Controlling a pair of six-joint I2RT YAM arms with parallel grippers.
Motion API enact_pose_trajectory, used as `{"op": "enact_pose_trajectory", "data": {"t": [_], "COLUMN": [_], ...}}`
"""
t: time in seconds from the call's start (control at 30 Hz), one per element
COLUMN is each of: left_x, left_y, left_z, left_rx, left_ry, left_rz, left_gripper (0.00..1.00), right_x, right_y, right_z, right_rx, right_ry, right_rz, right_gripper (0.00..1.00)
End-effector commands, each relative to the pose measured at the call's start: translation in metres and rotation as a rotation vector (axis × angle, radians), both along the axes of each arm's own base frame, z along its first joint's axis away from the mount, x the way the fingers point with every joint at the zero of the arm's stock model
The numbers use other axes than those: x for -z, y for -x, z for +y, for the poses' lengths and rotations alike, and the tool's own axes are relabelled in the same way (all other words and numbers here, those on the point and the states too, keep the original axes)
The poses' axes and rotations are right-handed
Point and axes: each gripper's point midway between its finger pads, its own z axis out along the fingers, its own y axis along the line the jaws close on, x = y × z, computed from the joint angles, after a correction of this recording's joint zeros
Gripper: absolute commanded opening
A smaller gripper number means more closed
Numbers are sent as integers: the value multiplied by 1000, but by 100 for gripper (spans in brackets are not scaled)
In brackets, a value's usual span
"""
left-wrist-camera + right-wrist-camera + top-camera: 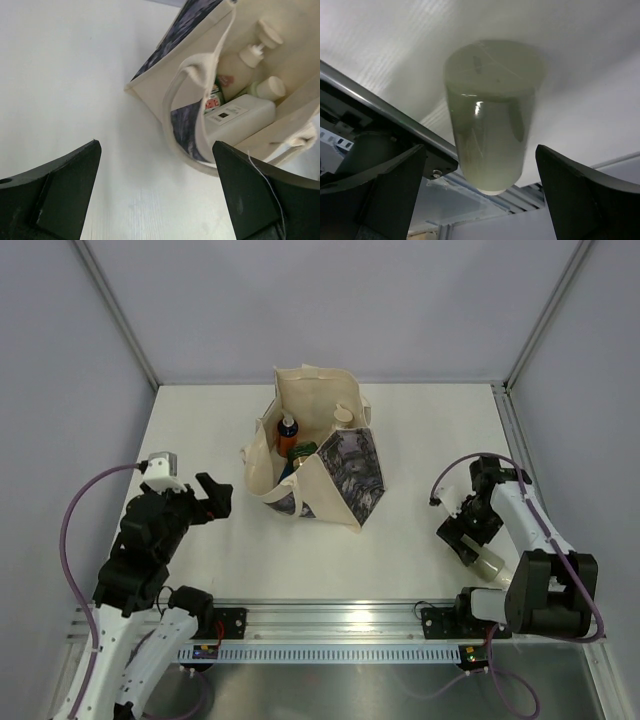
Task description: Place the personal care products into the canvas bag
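Note:
The cream canvas bag (330,465) stands open at the table's middle. It holds an orange spray bottle (288,436) and green bottles. The left wrist view looks into the bag (165,70) and shows a beige pump bottle (232,62), a white box (240,120), a green bottle with red (214,100) and a pale green cap (270,87). My left gripper (218,497) (157,200) is open and empty over bare table left of the bag. A sage-green bottle (489,566) (490,115) lies near the front right edge. My right gripper (470,548) (480,200) is open, its fingers either side of the bottle without touching it.
A metal rail (330,625) carrying the arm bases runs along the near edge and shows in the right wrist view (385,110) just behind the bottle. Grey walls enclose the white table (420,440) on three sides. One bag handle (192,75) loops toward my left gripper.

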Motion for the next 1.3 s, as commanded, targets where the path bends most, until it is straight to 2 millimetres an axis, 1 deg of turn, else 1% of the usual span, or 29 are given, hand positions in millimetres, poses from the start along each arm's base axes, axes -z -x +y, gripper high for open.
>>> {"op": "enact_pose_trajectory", "data": {"t": [0.0,0.03,0.1,0.13,0.17,0.23,0.27,0.3,0.33,0.43,0.5,0.53,0.6,0.63,0.73,0.77,0.8,0.87,0.9,0.93,0.97,1.0,1.03,1.07,1.1,1.17,1.2,1.27], "left_x": [0,-2,0,1,1,3,5,6,7,9,10,10,11,12,13,13,13,14,15,15,14,14,13,14,13,12,12,12], "left_y": [4,7,8,8,8,9,9,9,9,9,9,8,7,7,6,6,6,5,6,5,5,5,5,4,4,4,4,4], "left_z": [19,20,20,20,19,18,17,16,15,12,9,9,6,5,3,3,3,2,2,2,1,1,1,0,-1,-2,-2,-3], "left_rx": [-124,-131,-135,-134,-133,-130,-126,-124,-120,-110,-100,-98,-90,-87,-78,-79,-79,-77,-77,-76,-73,-71,-71,-69,-68,-63,-64,-62], "left_ry": [57,71,88,92,93,97,98,104,109,126,138,141,151,152,158,159,161,163,162,163,164,165,165,166,168,173,175,182], "left_rz": [-49,-69,-74,-72,-69,-54,-44,-40,-37,-39,-37,-36,-32,-29,-23,-23,-23,-22,-19,-17,-17,-18,-18,-14,-15,-12,-12,-5], "left_gripper": [99,99,99,99,99,99,99,99,99,99,99,99,99,99,99,99,99,99,99,99,99,99,99,99,99,99,99,99], "right_x": [4,7,12,18,26,39,46,51,58,67,70,73,76,76,72,70,67,60,55,48,42,36,25,19,6,-4,-10,-12], "right_y": [-24,-25,-25,-26,-20,-18,-12,-11,-11,-12,-12,-11,-11,-12,-18,-21,-20,-30,-29,-39,-42,-44,-57,-63,-74,-84,-92,-99], "right_z": [-20,-19,-18,-18,-14,-14,-11,-13,-20,-27,-27,-29,-29,-29,-23,-20,-13,-3,6,12,17,27,31,36,47,50,57,58], "right_rx": [45,42,47,32,6,5,10,9,5,32,52,51,58,61,83,98,109,127,135,146,155,167,183,196,208,251,261,279], "right_ry": [134,141,157,186,205,257,269,300,354,413,425,439,448,451,415,401,361,305,252,220,191,133,93,57,-16,-89,-144,-176], "right_rz": [-52,-28,-5,14,41,67,86,91,102,123,140,158,170,174,163,153,153,132,136,109,96,93,56,42,20,8,6,13], "right_gripper": [99,100,100,99,99,100,100,100,99,100,99,97,89,78,53,32,24,14,9,5,3,0,0,0,0,0,0,0]}}
